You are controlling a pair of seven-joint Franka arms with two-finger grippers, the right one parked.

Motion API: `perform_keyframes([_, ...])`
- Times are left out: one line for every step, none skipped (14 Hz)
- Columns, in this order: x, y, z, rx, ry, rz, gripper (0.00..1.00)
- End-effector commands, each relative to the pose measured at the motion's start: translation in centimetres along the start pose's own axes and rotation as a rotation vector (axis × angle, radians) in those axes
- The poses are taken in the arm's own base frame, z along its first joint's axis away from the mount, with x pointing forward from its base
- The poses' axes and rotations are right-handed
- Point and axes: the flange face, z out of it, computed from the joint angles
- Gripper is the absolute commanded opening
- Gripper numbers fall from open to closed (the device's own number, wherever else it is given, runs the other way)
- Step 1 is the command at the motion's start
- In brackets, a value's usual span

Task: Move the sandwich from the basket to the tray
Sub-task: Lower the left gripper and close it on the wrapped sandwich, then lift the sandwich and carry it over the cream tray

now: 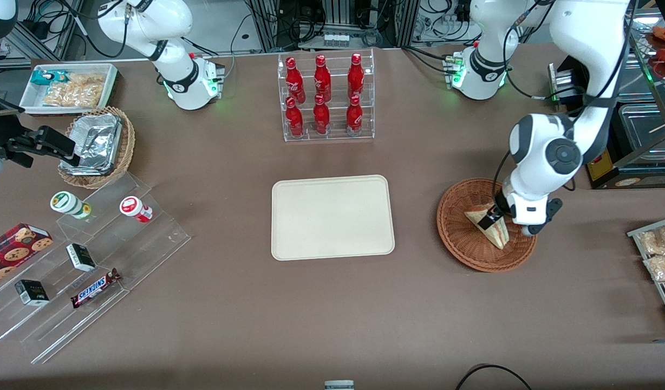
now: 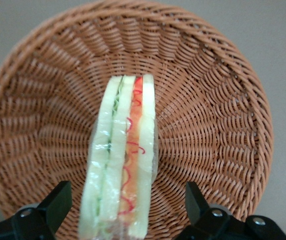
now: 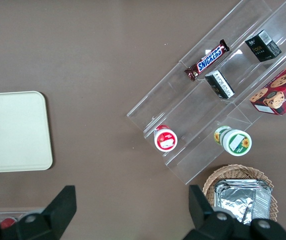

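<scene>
The gripper (image 1: 497, 215) hangs above the round, ribbed wicker basket (image 1: 462, 249), its fingers (image 2: 57, 202) spread wide and not touching the plastic-wrapped triangular sandwich (image 2: 120, 160) between them. At the basket's nine o'clock in the front view lies the smooth, rounded cream tray (image 1: 332, 217).

Even, bright overhead light falls on my table (image 1: 332, 314), with only soft, short shadows. The foil containers (image 1: 97, 142) glare. Close under my gripper (image 2: 125, 210), the sandwich (image 2: 123, 160) looks slightly soft against the sharper basket (image 2: 213, 100) weave.
</scene>
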Motion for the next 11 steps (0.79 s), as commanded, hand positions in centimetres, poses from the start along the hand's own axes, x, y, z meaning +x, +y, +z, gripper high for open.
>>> perform_keyframes([-0.2,0.3,0.9,-0.005,0.001,-0.037,0.84])
perform_keyframes([-0.2,0.3,0.9,0.0,-0.002,-0.031,0.59])
perform_keyframes([-0.2,0.1,0.7,0.005,-0.001,-0.014,0.24])
perform_keyframes([-0.3,0.1,0.6,0.018,-0.007,0.038,0.1])
perform_keyframes([-0.4,-0.2,0.5,0.04,-0.024,0.139,0.05])
perform_keyframes([-0.2,-0.5,-0.6,0.056,-0.039,0.232,0.05])
perform_keyframes([0.1,-0.5,-1.9,0.068,-0.052,0.292,0.05])
perform_keyframes([0.5,0.2,-3.4,0.069,-0.054,0.333,0.05])
perform_keyframes([0.5,1.1,-4.5,0.082,-0.07,0.39,0.05])
perform_keyframes([0.3,2.6,-5.4,0.103,-0.1,0.533,0.06])
perform_keyframes([-0.4,4.3,-6.4,0.111,-0.126,0.696,0.06])
